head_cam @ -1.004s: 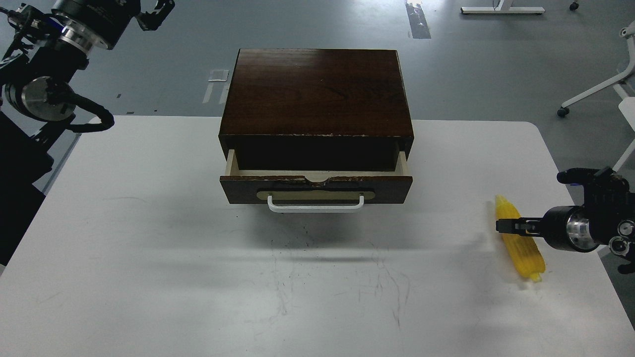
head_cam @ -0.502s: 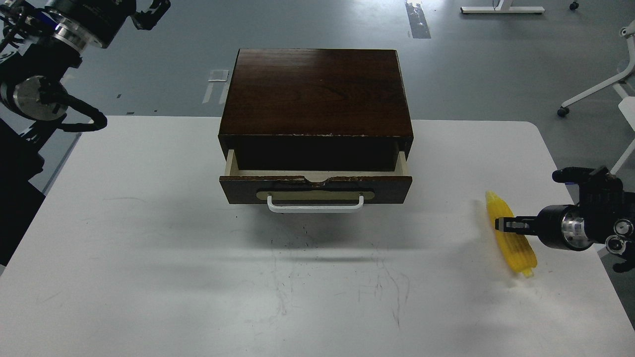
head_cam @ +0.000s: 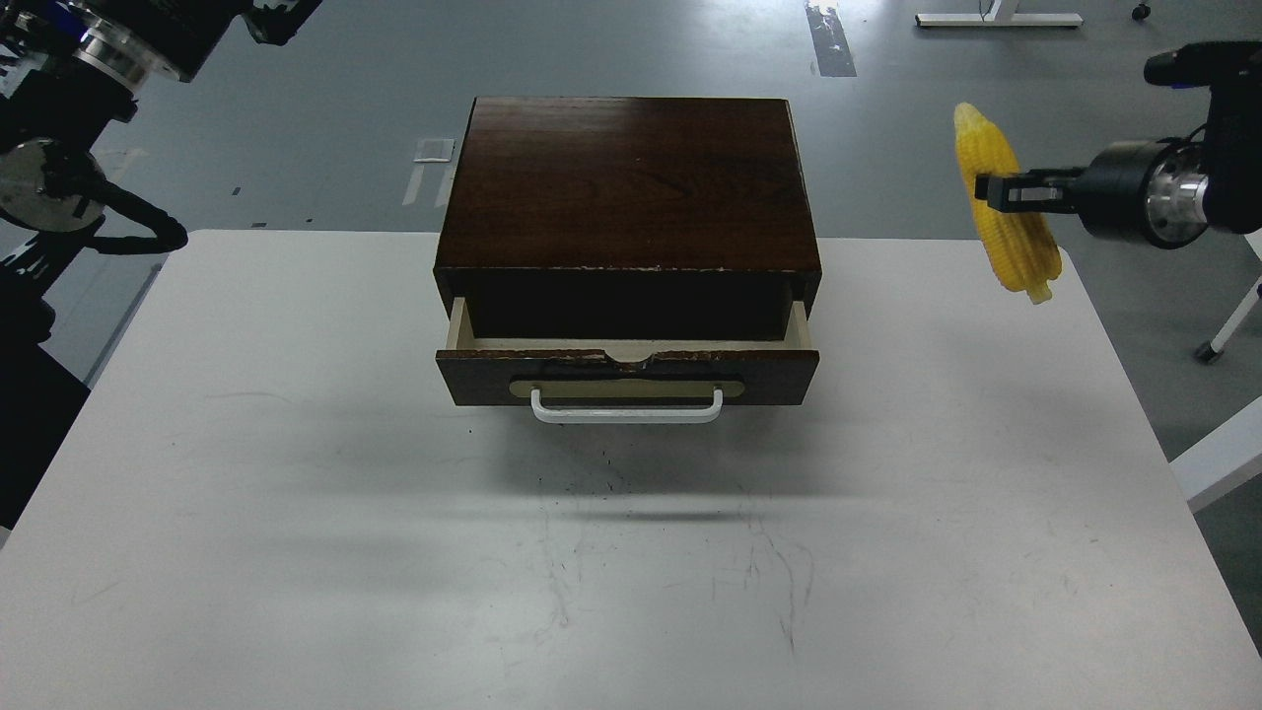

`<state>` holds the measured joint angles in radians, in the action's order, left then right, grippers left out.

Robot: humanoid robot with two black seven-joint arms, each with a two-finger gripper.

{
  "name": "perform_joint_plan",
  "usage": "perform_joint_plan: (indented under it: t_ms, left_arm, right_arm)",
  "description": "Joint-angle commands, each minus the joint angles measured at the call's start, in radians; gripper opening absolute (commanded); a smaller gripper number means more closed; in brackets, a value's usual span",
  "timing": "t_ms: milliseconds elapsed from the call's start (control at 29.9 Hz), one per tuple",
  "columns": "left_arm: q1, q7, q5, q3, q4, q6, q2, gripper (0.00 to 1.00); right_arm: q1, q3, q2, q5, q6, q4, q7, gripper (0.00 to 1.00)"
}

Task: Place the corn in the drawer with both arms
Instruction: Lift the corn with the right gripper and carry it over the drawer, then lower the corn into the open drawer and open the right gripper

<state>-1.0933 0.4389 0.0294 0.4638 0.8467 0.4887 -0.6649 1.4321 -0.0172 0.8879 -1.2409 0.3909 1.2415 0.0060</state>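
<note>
The yellow corn (head_cam: 1008, 212) hangs in the air at the right, high above the table, stub end down. My right gripper (head_cam: 996, 189) is shut on its middle, reaching in from the right edge. The drawer (head_cam: 628, 373) of the dark brown box (head_cam: 631, 182) stands slightly pulled out, its white bar handle (head_cam: 627, 406) facing me and pale inner sides showing. The drawer's inside is dark. My left arm is raised at the top left corner; its gripper (head_cam: 281, 12) is mostly cut off by the top edge, far from the box.
The white table (head_cam: 296, 513) carries the box at its back middle. Grey floor lies beyond, with a chair base (head_cam: 1218, 340) at the right edge and a desk foot (head_cam: 996, 18) at the top.
My right gripper has lifted the corn from the table's right side high up into the air. My left arm has drawn further up and to the left.
</note>
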Motion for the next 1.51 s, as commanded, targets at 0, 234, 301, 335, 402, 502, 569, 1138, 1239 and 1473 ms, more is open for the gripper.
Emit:
perform_joint_plan:
  t_ms: [0, 234, 301, 335, 402, 502, 569, 1138, 1239, 1473]
  left_arm:
    - [0.003, 0.0, 0.0, -0.002, 0.0, 0.0, 0.001, 0.98]
    - [0.001, 0.001, 0.0, 0.001, -0.001, 0.0, -0.007, 0.98]
    - [0.003, 0.003, 0.001, 0.002, -0.001, 0.0, -0.022, 0.98]
    - [0.003, 0.003, 0.001, 0.002, -0.001, 0.0, -0.025, 0.98]
    - [0.004, 0.004, 0.001, 0.004, -0.001, 0.0, -0.032, 0.98]
    - [0.004, 0.006, 0.001, 0.004, -0.011, 0.0, -0.035, 0.98]
    - [0.007, 0.003, 0.001, 0.004, -0.012, 0.0, -0.036, 0.98]
    - [0.013, 0.001, 0.001, 0.001, -0.012, 0.0, -0.079, 0.98]
    - [0.013, 0.003, 0.001, 0.002, -0.012, 0.0, -0.078, 0.98]
    - [0.013, 0.004, 0.001, 0.004, -0.012, 0.0, -0.078, 0.98]
  right_arm:
    - [0.105, -0.004, -0.117, -0.064, 0.022, -0.007, 0.038, 0.09]
    - [0.172, -0.003, -0.292, -0.244, 0.023, 0.0, 0.09, 0.09]
    - [0.185, -0.003, -0.335, -0.285, 0.023, 0.0, 0.101, 0.09]
    - [0.191, -0.003, -0.348, -0.299, 0.023, 0.0, 0.106, 0.09]
    - [0.208, -0.001, -0.392, -0.339, 0.022, 0.003, 0.118, 0.09]
    - [0.223, -0.003, -0.454, -0.442, 0.022, 0.012, 0.163, 0.09]
    - [0.222, -0.006, -0.481, -0.501, 0.022, 0.029, 0.192, 0.09]
    - [0.206, -0.152, -0.514, -0.706, 0.017, 0.125, 0.218, 0.15]
    - [0.194, -0.155, -0.515, -0.706, 0.017, 0.125, 0.218, 0.28]
    - [0.183, -0.155, -0.517, -0.704, 0.017, 0.125, 0.216, 0.4]
